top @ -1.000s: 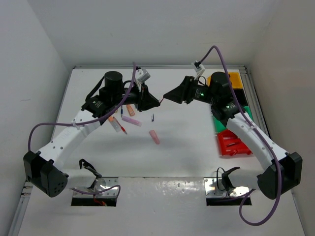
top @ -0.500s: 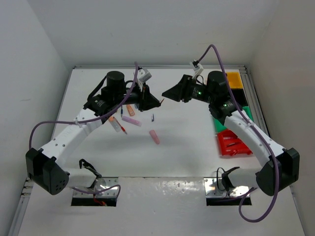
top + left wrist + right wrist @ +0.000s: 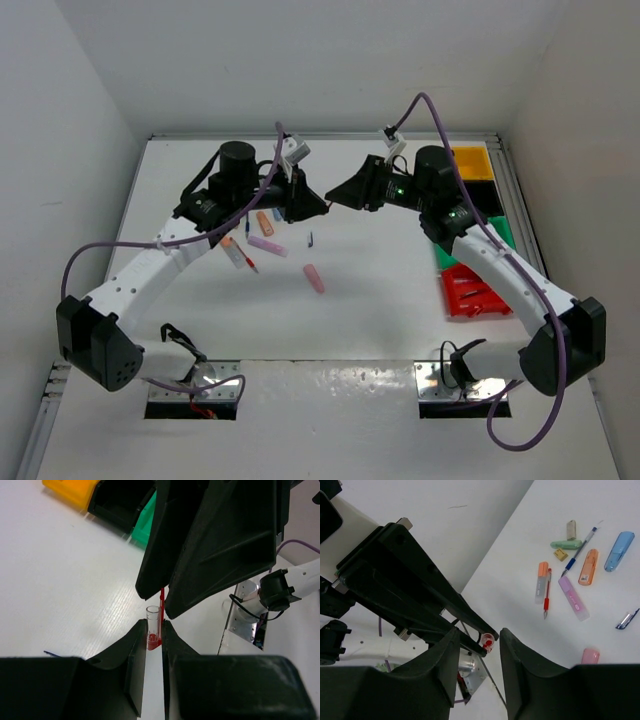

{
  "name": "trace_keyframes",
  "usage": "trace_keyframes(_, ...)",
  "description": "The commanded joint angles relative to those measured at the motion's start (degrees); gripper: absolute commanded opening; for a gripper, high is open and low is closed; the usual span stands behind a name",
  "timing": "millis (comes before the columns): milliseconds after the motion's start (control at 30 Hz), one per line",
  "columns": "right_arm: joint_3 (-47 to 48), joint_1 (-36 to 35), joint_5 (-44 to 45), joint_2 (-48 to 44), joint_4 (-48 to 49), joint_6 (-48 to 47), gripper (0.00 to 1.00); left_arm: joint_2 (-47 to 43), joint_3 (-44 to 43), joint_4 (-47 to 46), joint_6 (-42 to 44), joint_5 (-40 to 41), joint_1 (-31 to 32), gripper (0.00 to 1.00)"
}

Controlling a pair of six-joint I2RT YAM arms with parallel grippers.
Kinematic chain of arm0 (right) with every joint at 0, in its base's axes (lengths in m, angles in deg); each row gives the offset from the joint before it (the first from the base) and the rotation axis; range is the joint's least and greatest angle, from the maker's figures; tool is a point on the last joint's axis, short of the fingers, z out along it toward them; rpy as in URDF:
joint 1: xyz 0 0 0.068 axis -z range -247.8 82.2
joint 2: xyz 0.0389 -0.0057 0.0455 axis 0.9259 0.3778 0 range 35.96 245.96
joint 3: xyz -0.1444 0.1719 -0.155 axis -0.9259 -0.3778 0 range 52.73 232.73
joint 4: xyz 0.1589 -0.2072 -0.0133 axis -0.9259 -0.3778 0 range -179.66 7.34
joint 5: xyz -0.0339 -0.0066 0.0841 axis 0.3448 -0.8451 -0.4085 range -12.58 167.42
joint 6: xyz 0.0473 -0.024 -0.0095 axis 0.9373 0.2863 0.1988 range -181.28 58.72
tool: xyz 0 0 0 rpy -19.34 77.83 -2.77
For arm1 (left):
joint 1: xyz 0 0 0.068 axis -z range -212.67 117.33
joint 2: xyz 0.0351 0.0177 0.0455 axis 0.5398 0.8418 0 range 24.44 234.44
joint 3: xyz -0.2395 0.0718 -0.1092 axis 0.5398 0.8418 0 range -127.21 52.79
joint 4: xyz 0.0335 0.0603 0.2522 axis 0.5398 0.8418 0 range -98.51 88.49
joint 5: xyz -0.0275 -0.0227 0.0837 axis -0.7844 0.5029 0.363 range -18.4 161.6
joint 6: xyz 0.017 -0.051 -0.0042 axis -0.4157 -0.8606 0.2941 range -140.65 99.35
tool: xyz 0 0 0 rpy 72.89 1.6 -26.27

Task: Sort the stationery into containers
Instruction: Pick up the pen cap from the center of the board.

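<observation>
My left gripper (image 3: 154,625) is shut on a red pen (image 3: 153,630) with a clear cap, held up in the air above the table's middle (image 3: 322,207). My right gripper (image 3: 479,631) faces it tip to tip, and its jaws stand open on either side of the pen's free end (image 3: 487,641) without touching it. In the left wrist view the right fingers (image 3: 215,545) hang just above the pen. More stationery lies on the table: an orange marker (image 3: 542,582), a red pen (image 3: 547,592), a lilac marker (image 3: 573,597), a blue marker (image 3: 619,551) and a pink eraser (image 3: 590,656).
The containers stand in a row along the right edge: yellow (image 3: 470,160), black (image 3: 485,192), green (image 3: 445,255) and red (image 3: 470,295). A green marker (image 3: 566,544), a blue pen (image 3: 580,550) and a small dark cap (image 3: 626,620) also lie among the loose items.
My right gripper has moved left towards the left gripper's tip and its jaws have narrowed around the pen's end. The left gripper has kept its hold and shifted only slightly.
</observation>
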Motion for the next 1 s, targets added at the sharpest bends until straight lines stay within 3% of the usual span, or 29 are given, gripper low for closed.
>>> trace_keyframes(0,0.4,-0.5,0.4,0.5,1.0,-0.1,0.36,0.3,-2.7,-2.5,-0.6,-0.2,0.1,0.00)
trace_keyframes(267,0.1,-0.5,1.5,0.8,0.0,-1.9,0.24,1.4,-3.4,-3.3,-1.3,-1.0,0.3,0.00)
trace_keyframes(567,0.6,-0.5,2.3,1.1,-0.6,-2.7,0.02,1.8,-4.2,-3.8,-2.0,-2.6,0.4,0.02)
trace_keyframes(600,0.6,-0.4,2.1,0.9,-0.4,-3.4,0.00,1.8,-4.1,-3.7,-1.8,-3.2,0.3,0.20)
trace_keyframes(667,0.6,-0.5,1.6,0.8,-0.2,-4.1,0.00,1.7,-3.7,-4.0,-2.2,-5.7,-0.1,0.42)
trace_keyframes(700,0.7,-0.5,0.9,0.7,-0.2,-4.9,0.00,1.5,-3.4,-4.2,-3.1,-6.5,-0.6,0.63)
trace_keyframes(733,0.7,-0.5,0.3,0.3,-0.3,-5.5,0.00,1.2,-3.1,-4.2,-3.5,-7.9,-1.1,0.70)
trace_keyframes(767,0.9,-0.5,-0.8,-0.1,-1.1,-7.3,0.00,0.8,-2.9,-3.9,-3.9,-8.5,-2.6,0.74)
trace_keyframes(967,1.8,0.2,-6.3,-1.5,-1.1,-10.7,0.00,-2.3,-1.7,-3.8,-5.4,-17.8,-9.4,0.76)
